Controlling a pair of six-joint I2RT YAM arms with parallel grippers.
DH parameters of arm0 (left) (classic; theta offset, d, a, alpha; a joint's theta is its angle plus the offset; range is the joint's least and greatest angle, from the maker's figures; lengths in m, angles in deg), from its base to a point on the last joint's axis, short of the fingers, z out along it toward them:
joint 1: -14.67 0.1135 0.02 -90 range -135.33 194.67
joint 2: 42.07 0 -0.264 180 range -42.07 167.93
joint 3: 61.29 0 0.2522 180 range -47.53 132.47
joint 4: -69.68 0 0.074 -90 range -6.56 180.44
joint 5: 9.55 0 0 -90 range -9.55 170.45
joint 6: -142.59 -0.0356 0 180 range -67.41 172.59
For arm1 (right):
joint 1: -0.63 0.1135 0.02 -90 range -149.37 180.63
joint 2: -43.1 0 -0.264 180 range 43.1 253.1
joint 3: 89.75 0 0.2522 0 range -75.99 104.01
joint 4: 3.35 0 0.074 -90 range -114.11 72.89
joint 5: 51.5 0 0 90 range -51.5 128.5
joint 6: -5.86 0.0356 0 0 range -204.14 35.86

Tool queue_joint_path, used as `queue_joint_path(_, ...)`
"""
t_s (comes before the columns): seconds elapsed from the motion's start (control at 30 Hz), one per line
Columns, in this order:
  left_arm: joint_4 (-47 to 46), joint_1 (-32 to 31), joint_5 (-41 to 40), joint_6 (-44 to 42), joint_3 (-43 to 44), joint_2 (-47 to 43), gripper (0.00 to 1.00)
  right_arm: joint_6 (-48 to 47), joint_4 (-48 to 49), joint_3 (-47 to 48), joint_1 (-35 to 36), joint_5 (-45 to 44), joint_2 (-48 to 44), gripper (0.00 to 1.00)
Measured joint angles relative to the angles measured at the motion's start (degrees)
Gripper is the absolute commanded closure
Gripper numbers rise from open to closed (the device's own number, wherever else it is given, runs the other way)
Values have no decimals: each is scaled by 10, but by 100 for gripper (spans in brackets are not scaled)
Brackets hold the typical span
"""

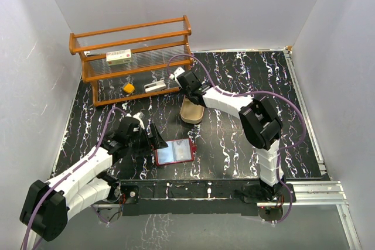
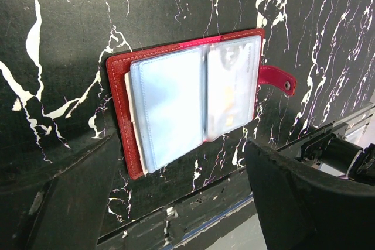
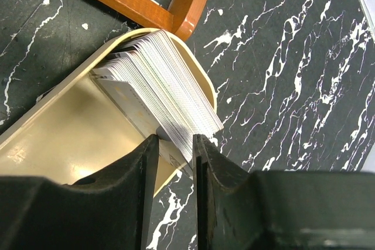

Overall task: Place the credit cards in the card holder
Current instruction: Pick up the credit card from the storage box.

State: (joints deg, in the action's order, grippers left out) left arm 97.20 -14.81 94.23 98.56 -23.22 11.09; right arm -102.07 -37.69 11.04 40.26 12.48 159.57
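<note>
The card holder (image 1: 174, 152) lies open on the black marbled table, a dark-red wallet with pale blue pockets (image 2: 193, 98) and its snap tab to the right. My left gripper (image 1: 146, 139) hovers just left of it, open wide (image 2: 181, 141), with nothing between its fingers. The credit cards (image 3: 170, 86) stand as a fanned pale stack leaning in the tan oval tray (image 3: 58, 144). My right gripper (image 3: 174, 139) reaches down at the tray (image 1: 191, 115). Its jaws stand narrow on either side of the stack's lower end, and the fingers are at the outer cards.
An orange wooden rack (image 1: 135, 57) stands at the back left, its corner (image 3: 181, 4) just beyond the tray. It holds a white red-labelled box (image 1: 119, 57). A yellow object (image 1: 128, 88) and a small white object (image 1: 155, 86) sit by its base. The table's front edge runs just below the card holder.
</note>
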Motion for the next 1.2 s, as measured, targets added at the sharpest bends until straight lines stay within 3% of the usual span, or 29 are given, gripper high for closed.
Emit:
queue_joint_path(0.13, 0, 0, 1, 2, 0, 2, 22, 1, -9, 1, 0, 5, -10, 80)
queue_joint_path(0.3, 0, 0, 1, 4, 0, 12, 25, 7, -27, 1, 0, 24, -32, 100)
queue_joint_path(0.63, 1, 0, 3, 12, 0, 19, 44, 49, -54, -29, 4, 104, -127, 100)
queue_joint_path(0.77, 5, 0, 3, 11, 0, 19, 60, 92, -63, -40, 4, 144, -182, 100)
queue_joint_path(0.9, 7, 0, 4, 12, 0, 19, 90, 161, -64, -66, 4, 189, -238, 100)
queue_joint_path(1.07, 4, 0, 4, 11, 0, 19, 100, 268, -56, -137, 4, 264, -311, 100)
queue_joint_path(1.2, -5, 0, 4, 11, -1, 35, 100, 363, -21, -200, 4, 335, -346, 100)
